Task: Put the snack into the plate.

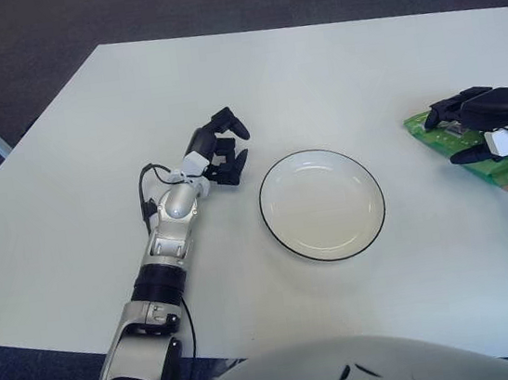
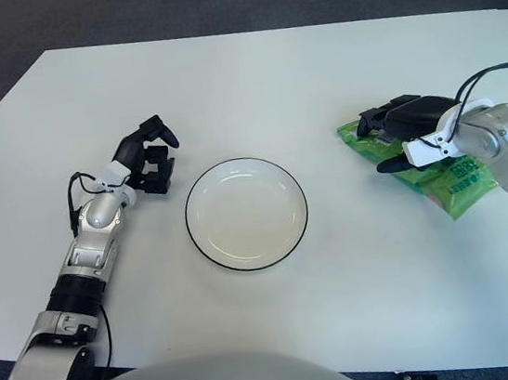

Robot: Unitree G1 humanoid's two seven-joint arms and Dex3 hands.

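A: Step in hand?

B: The grasp. Right hand (image 2: pixel 404 137) over the near-plate end of the green snack bag (image 2: pixel 440 179), fingers on top, thumb low beside it. Clamped or merely laid on? Cannot tell. Bag flat on the table (image 2: pixel 313 70).

A: Next?

B: A firm pinch, lift, carry left to the plate (image 2: pixel 246 213), well apart, empty.

A: Left hand (image 2: pixel 145 157)?

B: Curled, idle, holding nothing, just left of the plate. Bag underside hidden.
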